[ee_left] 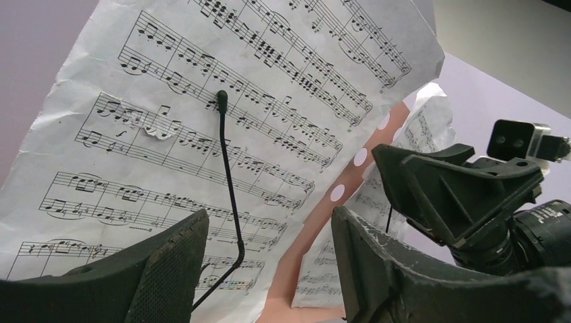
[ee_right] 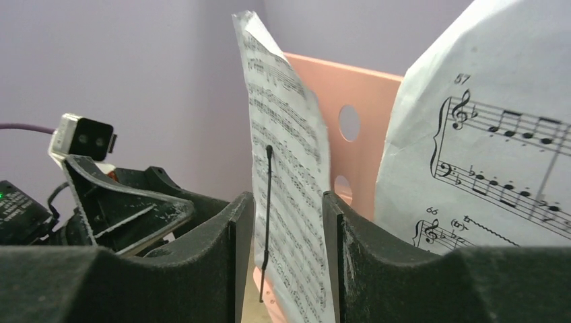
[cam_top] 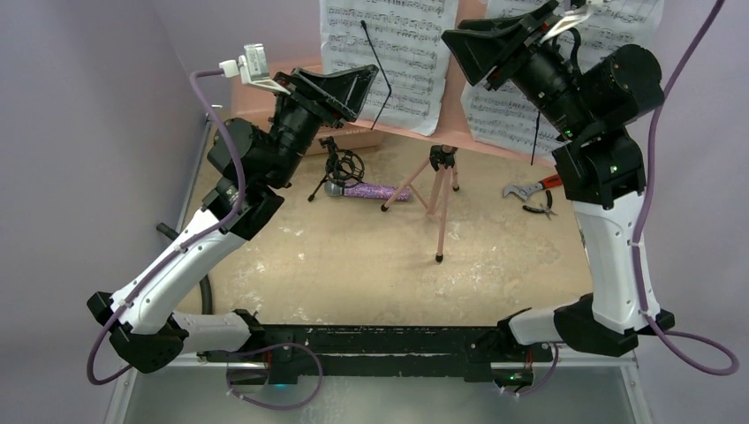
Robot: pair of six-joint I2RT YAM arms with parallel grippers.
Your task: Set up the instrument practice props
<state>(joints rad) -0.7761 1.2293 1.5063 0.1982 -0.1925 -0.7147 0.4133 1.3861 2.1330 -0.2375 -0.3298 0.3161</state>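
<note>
The pink music stand (cam_top: 439, 190) stands on its tripod legs mid-table, its perforated desk (ee_left: 323, 222) behind two white sheet-music pages. A black wire holder (ee_left: 229, 175) lies across the left page (cam_top: 389, 53). The right page (cam_top: 508, 115) leans beside it. My left gripper (cam_top: 349, 88) is open just in front of the left page (ee_left: 202, 101), nothing between its fingers. My right gripper (cam_top: 495, 40) is open at the gap between the pages, and the left page (ee_right: 283, 121) shows edge-on beyond its fingers. The purple glitter microphone (cam_top: 380, 191) lies by the small black mic stand (cam_top: 340, 168).
A salmon-pink case (cam_top: 247, 102) sits at the back left behind my left arm. A red-handled wrench (cam_top: 534, 187) and black pliers (cam_top: 539, 209) lie at the right, near my right arm. Purple walls close in on the left, back and right.
</note>
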